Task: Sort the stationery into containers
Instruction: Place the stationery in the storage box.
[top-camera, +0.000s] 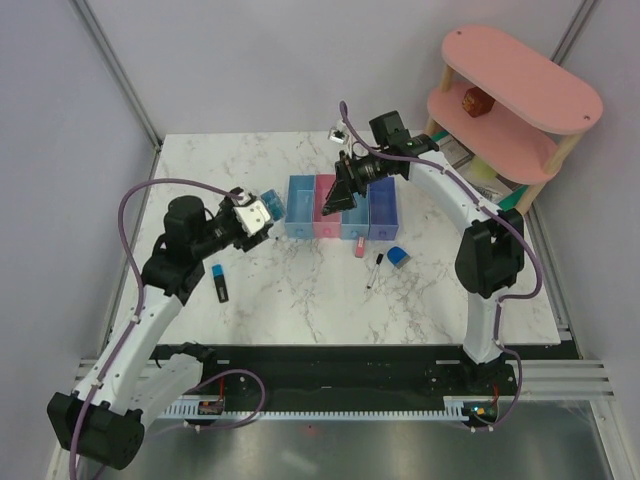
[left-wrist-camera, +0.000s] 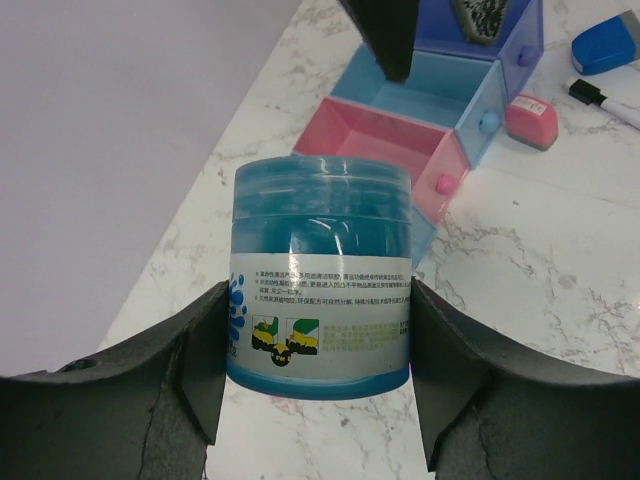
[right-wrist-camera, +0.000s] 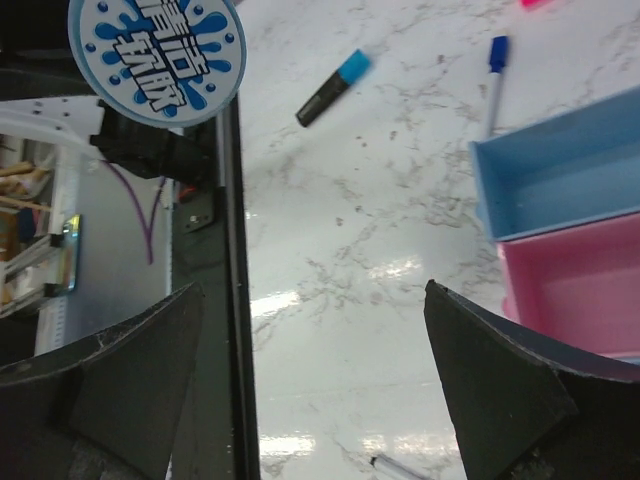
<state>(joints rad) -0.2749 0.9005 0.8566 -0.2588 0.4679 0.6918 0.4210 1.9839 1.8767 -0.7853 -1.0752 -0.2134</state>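
Note:
My left gripper (top-camera: 258, 213) (left-wrist-camera: 318, 330) is shut on the round blue-white tub of cleaning gel, held above the table, left of the containers (top-camera: 340, 208). The tub's top shows in the right wrist view (right-wrist-camera: 157, 55). The four joined bins stand in a row: light blue (right-wrist-camera: 560, 175), pink (left-wrist-camera: 380, 150), blue, violet-blue (top-camera: 382, 210). My right gripper (top-camera: 335, 195) (right-wrist-camera: 312, 290) hangs open and empty over the pink bin. On the table lie a blue highlighter (top-camera: 220, 282) (right-wrist-camera: 333, 88), a pink eraser (top-camera: 358, 247) (left-wrist-camera: 530, 120), a pen (top-camera: 374, 270) and a rounded blue item (top-camera: 398, 256) (left-wrist-camera: 605, 45).
A blue-capped pen (right-wrist-camera: 495, 75) lies near the light blue bin. A pink two-tier shelf (top-camera: 520, 90) stands at the back right, with a green-rimmed tray (top-camera: 485, 180) below it. A small item (top-camera: 338, 133) lies at the back of the table.

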